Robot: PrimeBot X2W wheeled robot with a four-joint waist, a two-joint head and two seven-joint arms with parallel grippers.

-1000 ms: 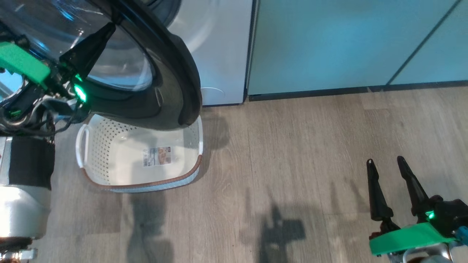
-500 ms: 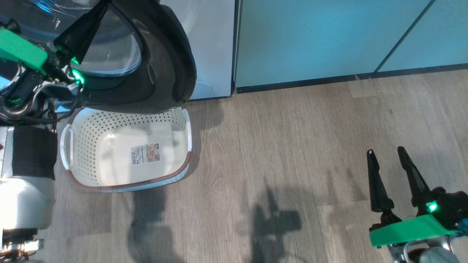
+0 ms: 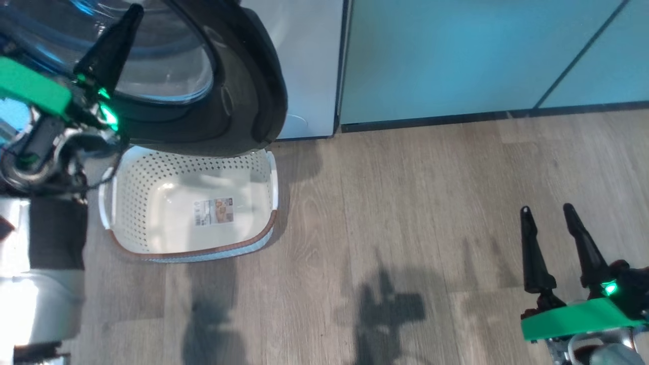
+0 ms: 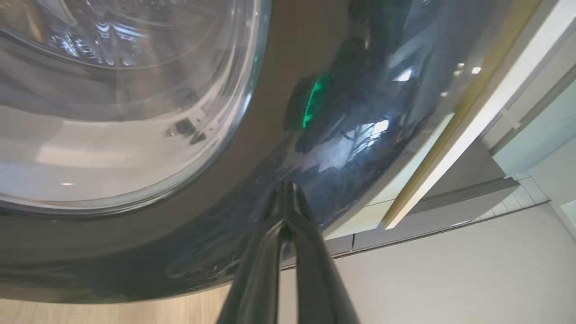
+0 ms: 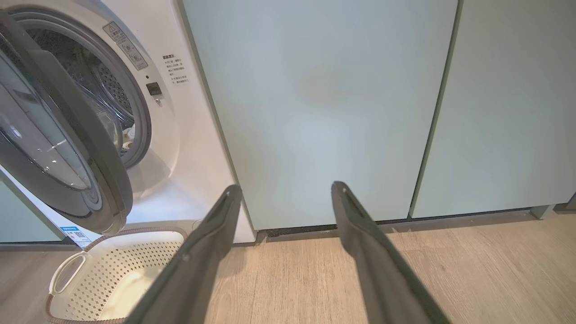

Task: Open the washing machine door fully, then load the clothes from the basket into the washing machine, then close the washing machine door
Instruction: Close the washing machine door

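The washing machine door (image 3: pixel 243 101), a glossy black ring around a bulging clear glass bowl, stands ajar above the perforated, brown-rimmed cream basket (image 3: pixel 203 252) on the wood-grain floor (image 3: pixel 405 203). The left wrist view shows the left claw (image 4: pixel 285 191) with tapered fingers pressed together, tip meeting its reflection on the door's rim. The right wrist view shows the white washing machine (image 5: pixel 189 148), its metal drum (image 5: pixel 105 85), and the right claw (image 5: pixel 286 187) spread wide before pale green cabinet doors (image 5: pixel 324 99).

pale green cabinet doors (image 5: pixel 324 112) with dark toe-kick (image 3: pixel 456 119), light wood-plank floor (image 3: pixel 405 213), overhead light casting soft shadows on planks.
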